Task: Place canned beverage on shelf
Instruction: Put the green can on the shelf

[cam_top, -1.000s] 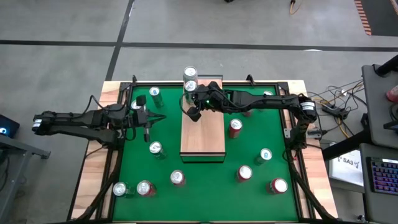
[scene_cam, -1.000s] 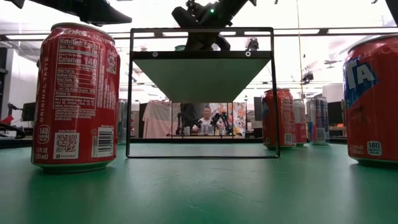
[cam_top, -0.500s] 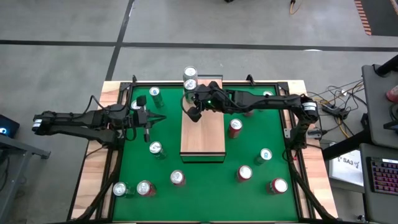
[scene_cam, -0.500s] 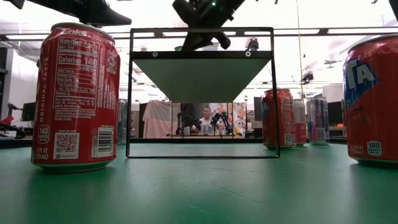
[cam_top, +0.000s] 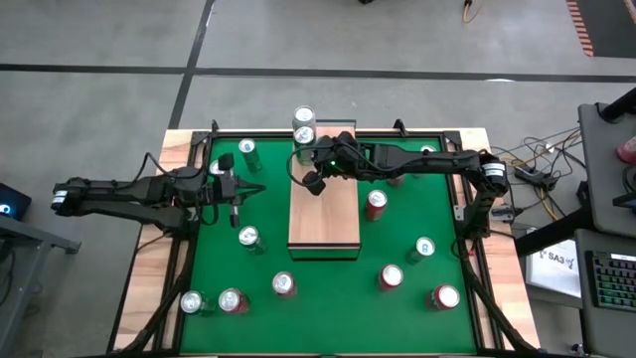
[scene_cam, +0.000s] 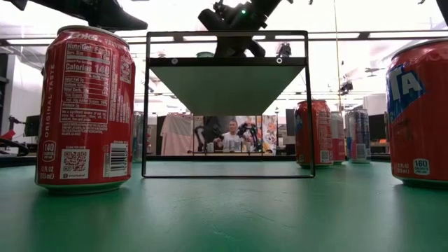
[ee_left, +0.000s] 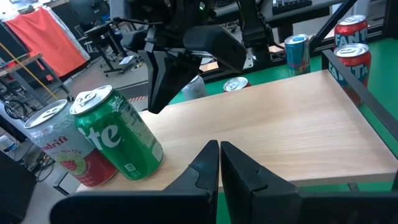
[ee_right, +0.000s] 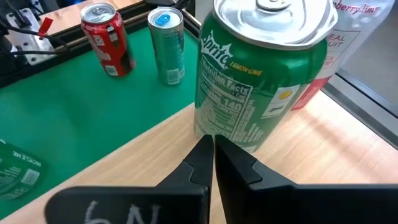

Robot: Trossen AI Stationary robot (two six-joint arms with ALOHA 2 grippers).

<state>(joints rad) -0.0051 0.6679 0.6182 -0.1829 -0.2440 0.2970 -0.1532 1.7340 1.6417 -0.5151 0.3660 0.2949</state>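
Right gripper (cam_top: 316,182): fingers pressed together on nothing, hanging over the 12 o'clock end of the shelf (cam_top: 324,214) in the overhead view; over the last second it has drifted a little toward 3 o'clock and away from the cans there.

Left gripper (cam_top: 238,198): clenched and empty, parked over the green mat (cam_top: 417,199) at 9 o'clock of the shelf, unmoved in that time.

Canned beverage: a green Sprite can (ee_right: 258,81) stands upright on the shelf's 12 o'clock end, just ahead of the right gripper's closed tips and free of them.

Neighbour: a pale sparkling-water can (ee_left: 57,147) stands touching or just beside the Sprite can on the same end.

What it means: the placing looks done for this can, with the arm judged to be backing off; many cans remain on the mat.

Writing: "Sprite", "Lemon-Lime" and "Nutrition Facts" on the green can; "Water" on the pale can; "Original Taste" and "Calories 140" on the red cola can (scene_cam: 85,108) at table level; "Fanta" on a red can (ee_left: 350,28) beyond the shelf.
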